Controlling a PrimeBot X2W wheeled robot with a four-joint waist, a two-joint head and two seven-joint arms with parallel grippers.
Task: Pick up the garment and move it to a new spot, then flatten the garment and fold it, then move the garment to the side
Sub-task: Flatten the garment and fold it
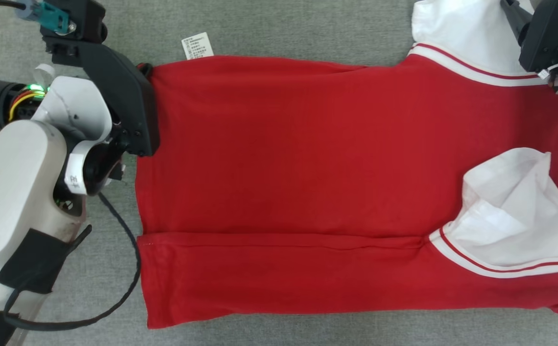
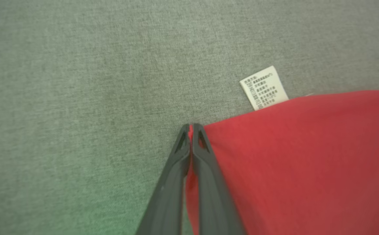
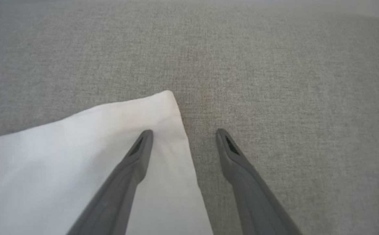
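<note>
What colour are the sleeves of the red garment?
The garment has white sleeves with red-striped seam bands; best in the head view.

Two arms, one pair of jaws closed, one spread

The pale white left forearm [image 1: 15,192] reached in from the lower left behind its black left wrist housing [image 1: 115,91]. The left jaws were pressed together, their long dark grey fingers [image 2: 209,182] pinching the red knit garment [image 2: 307,163]. The black right wrist housing [image 1: 548,33] sat at the upper right, and the right jaws stood spread, their grey right fingers [image 3: 124,182] well apart.

Plain grey woven fabric surface [image 1: 308,29]
</note>
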